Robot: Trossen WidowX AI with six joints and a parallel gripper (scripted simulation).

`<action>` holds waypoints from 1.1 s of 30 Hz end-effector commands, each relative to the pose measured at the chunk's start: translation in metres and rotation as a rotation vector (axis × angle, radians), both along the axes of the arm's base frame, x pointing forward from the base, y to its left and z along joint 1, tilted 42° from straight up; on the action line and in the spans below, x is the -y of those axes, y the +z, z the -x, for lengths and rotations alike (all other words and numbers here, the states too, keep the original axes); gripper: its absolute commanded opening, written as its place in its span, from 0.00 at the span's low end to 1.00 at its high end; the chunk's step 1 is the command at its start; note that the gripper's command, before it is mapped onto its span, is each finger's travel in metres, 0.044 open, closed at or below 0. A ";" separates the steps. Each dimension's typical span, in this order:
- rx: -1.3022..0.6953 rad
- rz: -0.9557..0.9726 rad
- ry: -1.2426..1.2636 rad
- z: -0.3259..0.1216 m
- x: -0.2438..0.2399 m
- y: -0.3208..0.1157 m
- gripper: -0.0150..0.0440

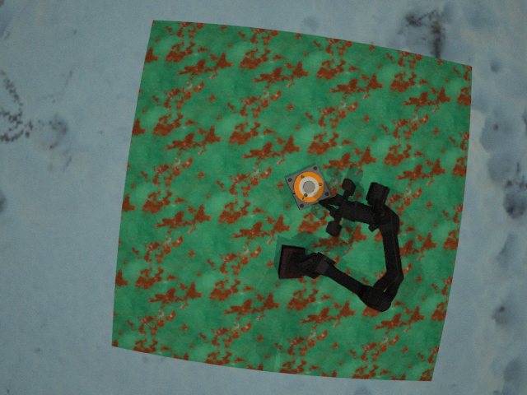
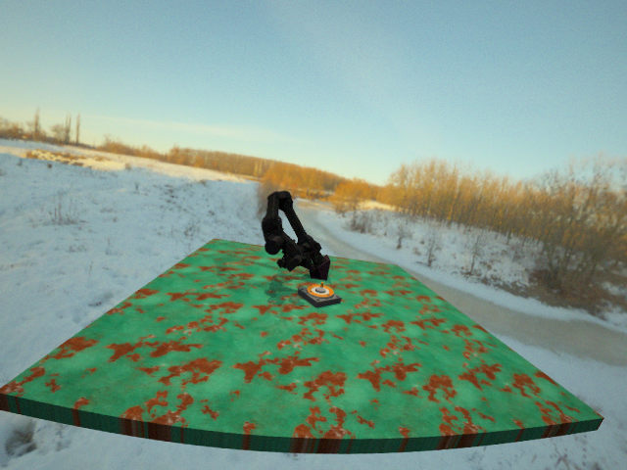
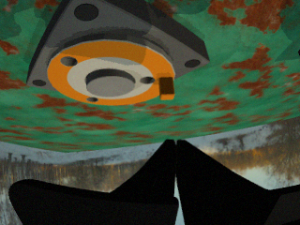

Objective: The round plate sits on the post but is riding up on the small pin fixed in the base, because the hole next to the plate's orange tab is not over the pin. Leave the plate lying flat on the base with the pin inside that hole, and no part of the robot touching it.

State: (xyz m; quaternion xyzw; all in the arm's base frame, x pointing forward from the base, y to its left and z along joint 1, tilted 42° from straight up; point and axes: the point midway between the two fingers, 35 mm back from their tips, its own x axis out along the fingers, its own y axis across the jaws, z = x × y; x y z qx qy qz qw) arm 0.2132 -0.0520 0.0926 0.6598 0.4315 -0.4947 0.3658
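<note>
The round orange plate sits on the grey square base, around the pale central post. In the wrist view its orange tab points toward my fingers, and a small hole lies just inside it. I cannot make out the pin. My gripper is shut and empty. Its tips are beside the base on the tab side, a little short of the plate and apart from it.
The base stands on a green and rust patterned table top with snow all around. The arm's dark mount stands close to the base, and the elbow bends out to the side.
</note>
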 end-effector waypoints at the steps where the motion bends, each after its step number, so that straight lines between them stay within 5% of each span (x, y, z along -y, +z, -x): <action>1: -0.096 0.132 0.309 0.003 -0.011 -0.013 0.25; 18: -0.586 0.694 1.758 -0.004 -0.048 -0.031 0.25; 33: -0.612 0.720 1.821 -0.005 -0.034 -0.050 0.25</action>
